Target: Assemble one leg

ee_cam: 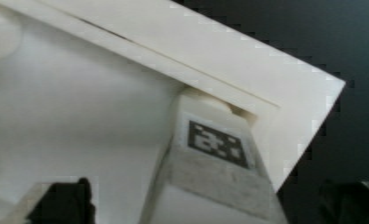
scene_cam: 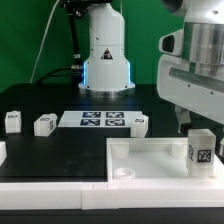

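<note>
A small white leg [scene_cam: 200,150] with a black-and-white tag stands upright in the white tray [scene_cam: 140,148], at its corner on the exterior view's right. My gripper [scene_cam: 196,126] hangs straight over it. In the wrist view the leg [ee_cam: 216,145] stands between my fingers, against the tray's [ee_cam: 92,100] raised rim. The gripper [ee_cam: 207,207] is open. One dark fingertip [ee_cam: 65,200] shows with a clear gap to the leg. The other fingertip merges with the black table behind it.
Three more white legs [scene_cam: 12,121] [scene_cam: 45,124] [scene_cam: 138,123] lie on the black table behind the tray. The marker board [scene_cam: 102,120] lies between them. The robot's white base [scene_cam: 106,55] stands at the back.
</note>
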